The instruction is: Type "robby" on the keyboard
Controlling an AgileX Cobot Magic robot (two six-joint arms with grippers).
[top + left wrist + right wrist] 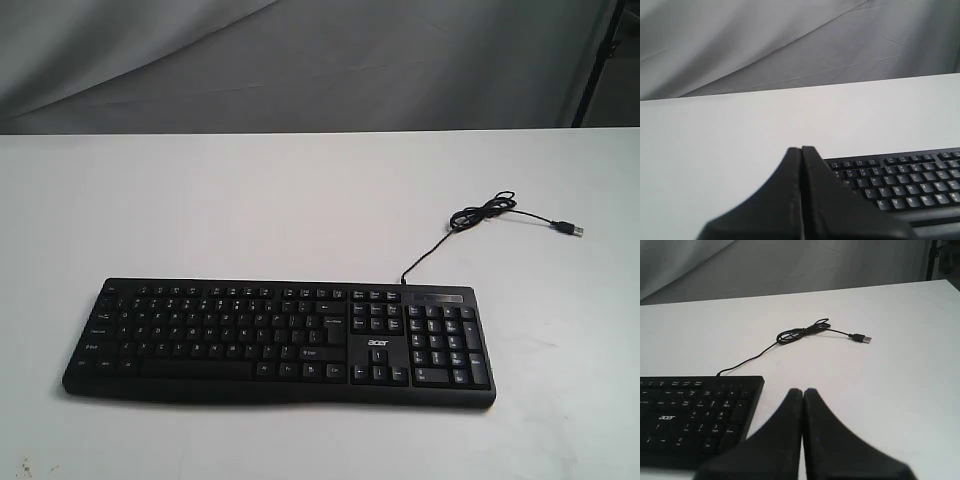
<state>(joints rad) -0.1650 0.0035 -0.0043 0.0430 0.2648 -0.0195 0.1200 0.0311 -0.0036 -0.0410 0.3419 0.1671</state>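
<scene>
Left tool (801, 148): closed, its two fingers pressed flat together with nothing between them; we see it only from its own wrist.
Right tool (803, 390): also closed and empty, with the tips meeting in one blunt point.
Keyboard (270, 335): flat on the bench (300, 190), ahead of both tools and between them. Neither tip is over a key; each sits off one end of the keyboard, apart from it.
Cable (440, 240) and plug (573, 230): well ahead of the right tool, beyond the keyboard's end. The plug lies loose on the bench.
Task status: we judge that nothing is typed yet and the first letter is to come.
Risk, double press: the closed tip looks broad against the tightly packed keys, so a descent slightly off centre could catch a neighbour along with the r.
Risk, wrong key: the legends are too small for us to read from the wrists, so choosing by row and column could land a key astray.
Risk, the two b's: without a clear lift between them we could get one letter, or a held key repeating.
Risk, sliding: nothing pins the keyboard, so an angled or hard push could shift it and spoil every later aim.
Risk, arms meeting: b and y sit near the middle, where the two tools could crowd each other.
</scene>
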